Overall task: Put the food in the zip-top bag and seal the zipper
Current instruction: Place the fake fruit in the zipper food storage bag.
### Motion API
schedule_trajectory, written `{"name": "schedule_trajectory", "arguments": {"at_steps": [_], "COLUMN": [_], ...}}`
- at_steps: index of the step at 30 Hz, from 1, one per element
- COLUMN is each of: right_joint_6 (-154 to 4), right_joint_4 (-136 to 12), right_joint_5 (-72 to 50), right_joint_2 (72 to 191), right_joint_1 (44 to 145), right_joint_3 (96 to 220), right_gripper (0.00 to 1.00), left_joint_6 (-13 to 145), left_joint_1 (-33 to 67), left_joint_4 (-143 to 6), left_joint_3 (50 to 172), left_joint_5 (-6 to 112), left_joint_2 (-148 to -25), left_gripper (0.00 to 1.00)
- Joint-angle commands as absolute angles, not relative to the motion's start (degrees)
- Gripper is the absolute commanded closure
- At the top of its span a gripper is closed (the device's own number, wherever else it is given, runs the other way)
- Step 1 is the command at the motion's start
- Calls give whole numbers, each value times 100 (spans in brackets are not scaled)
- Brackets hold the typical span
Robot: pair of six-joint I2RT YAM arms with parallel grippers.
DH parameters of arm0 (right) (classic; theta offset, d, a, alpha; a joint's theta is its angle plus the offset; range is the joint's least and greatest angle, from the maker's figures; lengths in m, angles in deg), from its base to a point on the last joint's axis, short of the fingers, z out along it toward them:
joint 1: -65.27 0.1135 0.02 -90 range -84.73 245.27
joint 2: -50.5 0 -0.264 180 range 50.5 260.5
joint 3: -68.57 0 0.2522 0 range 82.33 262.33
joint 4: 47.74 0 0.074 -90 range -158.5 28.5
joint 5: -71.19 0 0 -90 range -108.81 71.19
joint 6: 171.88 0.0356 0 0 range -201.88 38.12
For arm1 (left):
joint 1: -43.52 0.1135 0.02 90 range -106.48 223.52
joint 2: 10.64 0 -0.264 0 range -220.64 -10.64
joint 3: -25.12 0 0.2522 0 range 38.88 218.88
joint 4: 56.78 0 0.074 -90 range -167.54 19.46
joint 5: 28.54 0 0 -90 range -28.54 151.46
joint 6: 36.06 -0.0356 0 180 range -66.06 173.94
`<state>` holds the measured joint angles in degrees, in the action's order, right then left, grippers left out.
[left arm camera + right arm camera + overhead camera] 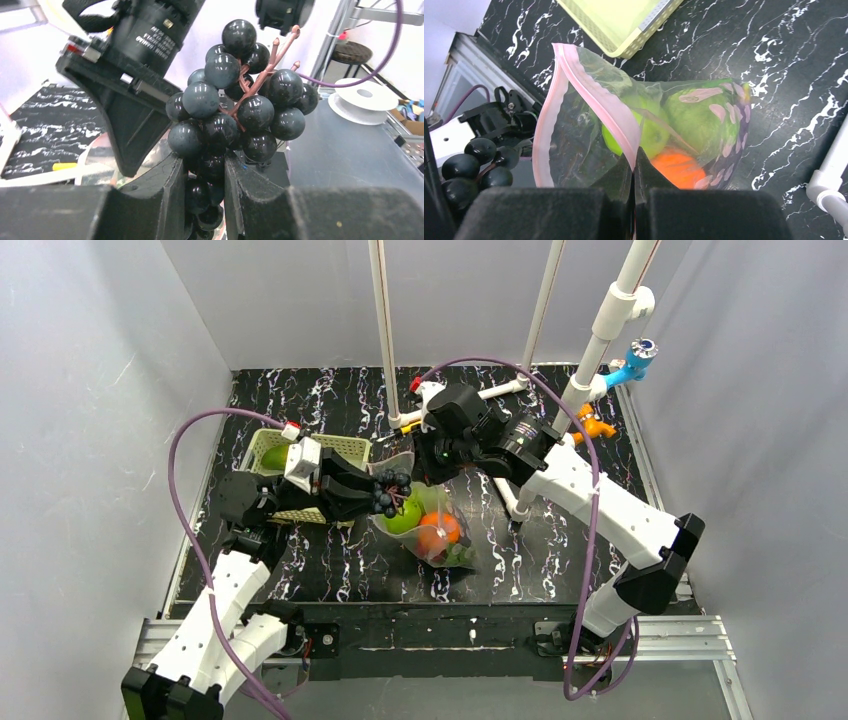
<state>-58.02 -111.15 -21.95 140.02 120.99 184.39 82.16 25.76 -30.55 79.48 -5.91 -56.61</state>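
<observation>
- left gripper grips a black grape bunch;
- right gripper pinches the zipper; green apple and orange lie in the zip-top bag beyond its tips

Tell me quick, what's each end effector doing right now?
Left end effector: closed on a bunch of dark toy grapes.
Right end effector: closed on the zip-top bag at its pink zipper.
</observation>
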Motion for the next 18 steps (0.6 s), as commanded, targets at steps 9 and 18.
{"name": "schedule_trajectory", "arguments": {"at_steps": [9,18], "right_joint_6": [-5746,-5585], "right_joint_4": [-10920,-10557], "right_joint_5": [-1107,-386], "right_joint_2": [13881,13537], "right_joint_1": [12086,11853], "right_joint_3": [18729,18365], "right_gripper": [99,99], "left_joint_6": [9318,7198], "left_joint_1": [2528,2347], "left_joint_4": [-132,-1434], "left_joint_3": [7667,7291], "left_joint_5": [-1270,-864], "left_joint_2": [-5994,-6068], "left_gripper": [100,100]}}
